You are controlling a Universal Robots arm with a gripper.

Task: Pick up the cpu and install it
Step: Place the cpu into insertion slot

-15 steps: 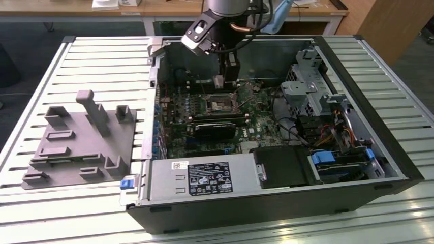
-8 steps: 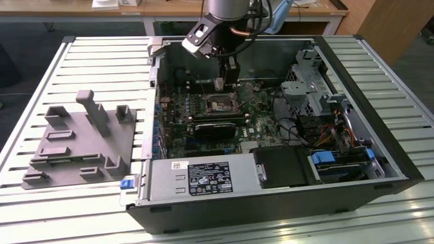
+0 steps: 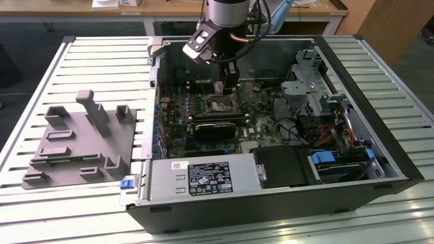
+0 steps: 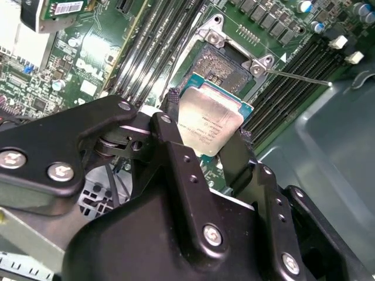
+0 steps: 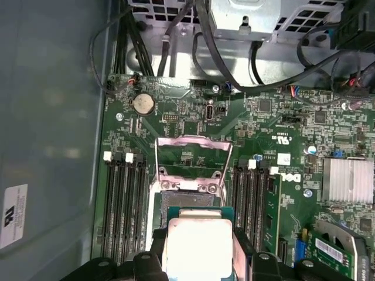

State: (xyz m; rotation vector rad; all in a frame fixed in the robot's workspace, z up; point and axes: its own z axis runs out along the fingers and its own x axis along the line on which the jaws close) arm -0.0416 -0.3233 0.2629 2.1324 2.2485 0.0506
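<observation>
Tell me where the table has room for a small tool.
Bare table slats lie beyond and in front of the grey tray, and at the exterior view's right of the case. Inside is crowded; the gripper holds the cpu there.

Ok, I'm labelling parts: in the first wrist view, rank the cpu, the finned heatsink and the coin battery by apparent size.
1. cpu, though nearest the camera, so its lead is unsure
2. heatsink
3. coin battery

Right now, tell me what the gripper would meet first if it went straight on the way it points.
Probably the open socket: the gripper, shut on the cpu, points at it, so the cpu would touch first. Gap unclear.
</observation>
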